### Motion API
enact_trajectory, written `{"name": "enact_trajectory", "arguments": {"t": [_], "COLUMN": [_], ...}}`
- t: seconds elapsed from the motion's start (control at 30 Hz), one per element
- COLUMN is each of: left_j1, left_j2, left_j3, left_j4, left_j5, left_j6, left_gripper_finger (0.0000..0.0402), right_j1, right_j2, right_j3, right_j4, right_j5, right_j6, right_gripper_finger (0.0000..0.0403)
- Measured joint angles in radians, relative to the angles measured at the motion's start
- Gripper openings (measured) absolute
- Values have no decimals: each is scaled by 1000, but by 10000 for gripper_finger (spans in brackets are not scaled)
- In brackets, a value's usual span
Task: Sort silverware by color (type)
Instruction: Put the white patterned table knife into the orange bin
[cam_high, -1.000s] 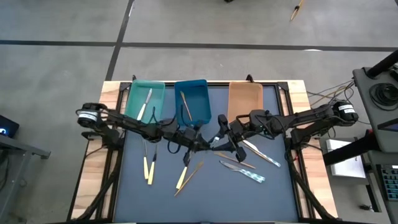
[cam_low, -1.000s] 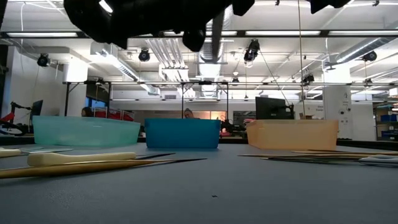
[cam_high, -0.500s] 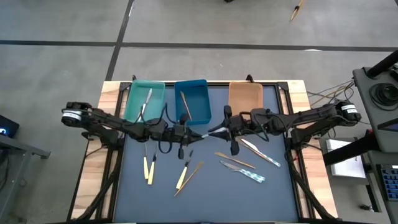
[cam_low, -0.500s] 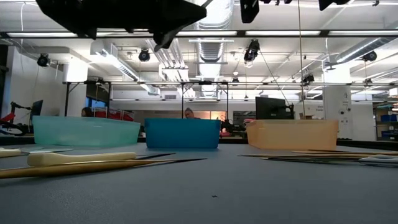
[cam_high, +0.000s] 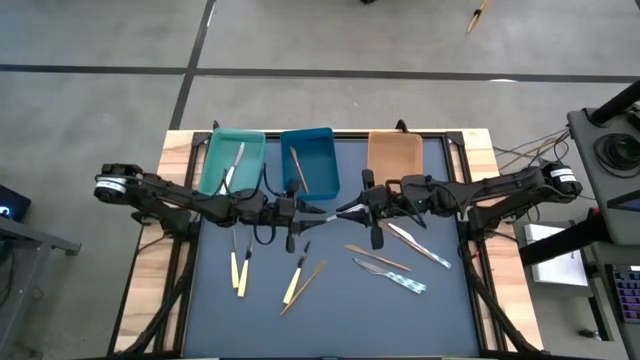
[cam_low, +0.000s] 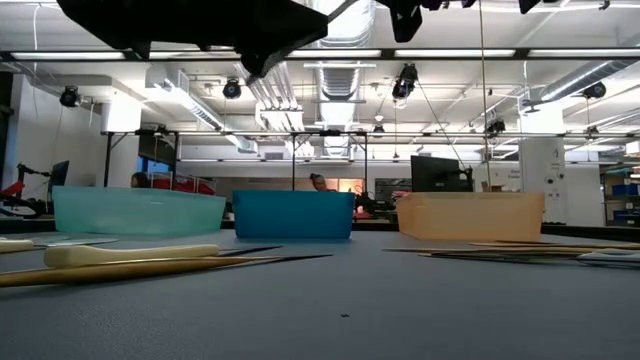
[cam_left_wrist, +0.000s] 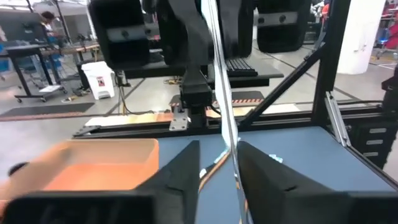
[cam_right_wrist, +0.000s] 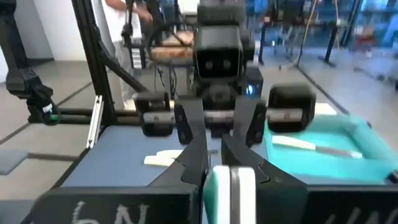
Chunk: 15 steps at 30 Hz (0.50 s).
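Note:
High over the table's middle a silver utensil (cam_high: 330, 212) with a pale blue handle spans the gap between my two grippers. My right gripper (cam_high: 352, 210) is shut on its handle. My left gripper (cam_high: 308, 211) faces it, open, and the slim metal end (cam_left_wrist: 224, 112) runs between the left fingers (cam_left_wrist: 186, 168); whether it touches them I cannot tell. More silverware lies on the mat: cream-handled pieces (cam_high: 238, 270), wooden ones (cam_high: 378, 257) and a blue-handled one (cam_high: 395, 277). My right gripper pinches the utensil's pale blue handle (cam_right_wrist: 230, 186) between its two fingers. The fingers point level, coming from the table's right side, and lie along the utensil. The utensil sticks out level toward my left gripper, lifted clear of the table.
Three trays stand along the far edge: teal (cam_high: 215, 165) with a cream-handled piece, blue (cam_high: 322, 165) with a wooden piece, and orange (cam_high: 393, 160). A silver piece (cam_high: 420, 245) lies at the right. The near part of the mat has free room.
My left gripper has risen and gone toward the far edge, carrying the utensil up to my right gripper. My right gripper has turned and shut on the handle. The utensil now spans level between the two grippers.

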Motion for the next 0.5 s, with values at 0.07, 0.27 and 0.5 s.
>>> {"name": "enact_trajectory", "arguments": {"t": [0.07, 0.27, 0.5], "left_j1": [2, 2, 2], "left_j2": [-30, -146, -299], "left_j3": [0, -1, -13], "left_j4": [-27, -186, -315], "left_j5": [-4, -110, -152], "left_j6": [19, 104, 181], "left_gripper_finger": [125, 193, 214], "right_j1": [0, 0, -6], "right_j2": [1, 15, 16], "right_j3": [37, 173, 341], "right_j4": [-97, -382, -816], "right_j5": [32, 104, 335], "right_j6": [0, -15, -15], "right_gripper_finger": [27, 27, 27]}}
